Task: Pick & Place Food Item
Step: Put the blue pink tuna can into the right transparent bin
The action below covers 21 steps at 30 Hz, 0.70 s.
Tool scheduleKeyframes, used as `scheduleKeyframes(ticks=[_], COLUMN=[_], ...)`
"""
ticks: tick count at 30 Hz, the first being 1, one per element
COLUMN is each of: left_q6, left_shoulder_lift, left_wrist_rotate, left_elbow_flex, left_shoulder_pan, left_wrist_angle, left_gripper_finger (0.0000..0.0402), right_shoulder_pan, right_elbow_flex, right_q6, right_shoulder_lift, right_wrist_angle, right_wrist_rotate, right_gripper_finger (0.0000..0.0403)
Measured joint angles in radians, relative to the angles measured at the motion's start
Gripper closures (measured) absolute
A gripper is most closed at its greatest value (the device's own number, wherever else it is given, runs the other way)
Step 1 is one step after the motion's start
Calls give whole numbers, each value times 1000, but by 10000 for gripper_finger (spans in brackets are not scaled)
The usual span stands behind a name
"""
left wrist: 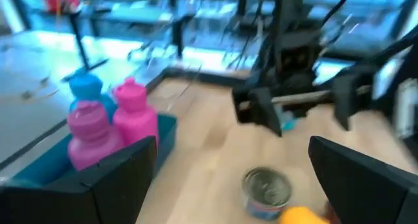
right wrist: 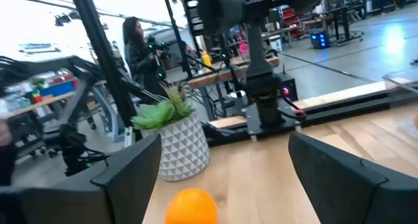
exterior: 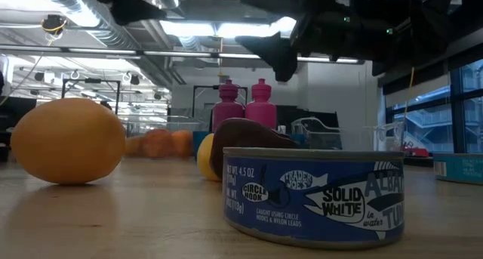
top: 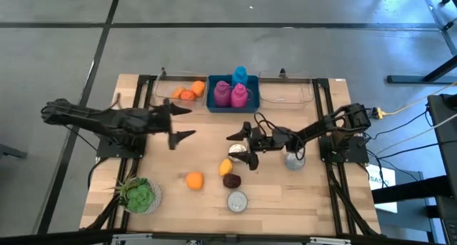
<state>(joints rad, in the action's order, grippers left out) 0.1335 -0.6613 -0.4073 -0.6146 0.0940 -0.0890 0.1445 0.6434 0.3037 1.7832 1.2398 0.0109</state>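
Note:
Loose food lies on the wooden table: an orange (top: 194, 180), a yellow fruit (top: 226, 166), a brown item (top: 230, 180) and a tuna can (top: 237, 201). My right gripper (top: 240, 149) hovers open near the table's middle, pointing left, above a small silver can (left wrist: 266, 188) and just beyond the yellow fruit. Its wrist view shows the orange (right wrist: 191, 206) ahead between the fingers. My left gripper (top: 188, 123) hangs open above the table's left part, pointing right toward the right gripper, with nothing between its fingers.
A blue bin (top: 211, 102) with two pink bottles and a blue one stands at the far middle. Clear containers flank it, the left one (top: 166, 89) holding orange fruits. A potted plant (top: 139, 195) sits near left, and another can (top: 295, 160) lies under the right arm.

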Motion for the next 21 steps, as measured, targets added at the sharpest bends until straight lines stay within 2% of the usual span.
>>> scheduleKeyframes(ticks=[6, 11, 17, 21], left_q6=[-32, -19, 67, 102], left_shoulder_lift=[265, 417, 453, 421], left_wrist_rotate=[83, 138, 139, 181], left_elbow_flex=[54, 77, 121, 162], left_shoulder_pan=[0, 0, 0, 0], left_wrist_angle=[5, 18, 6, 18], left_gripper_finger=[13, 13, 13, 13], right_shoulder_pan=[17, 21, 21, 21], right_elbow_flex=[0, 0, 0, 0], right_q6=[3, 13, 22, 22], right_shoulder_lift=[0, 0, 0, 0], right_wrist_angle=[6, 10, 10, 10], right_wrist_rotate=[1, 6, 8, 8], right_gripper_finger=[69, 69, 69, 69])
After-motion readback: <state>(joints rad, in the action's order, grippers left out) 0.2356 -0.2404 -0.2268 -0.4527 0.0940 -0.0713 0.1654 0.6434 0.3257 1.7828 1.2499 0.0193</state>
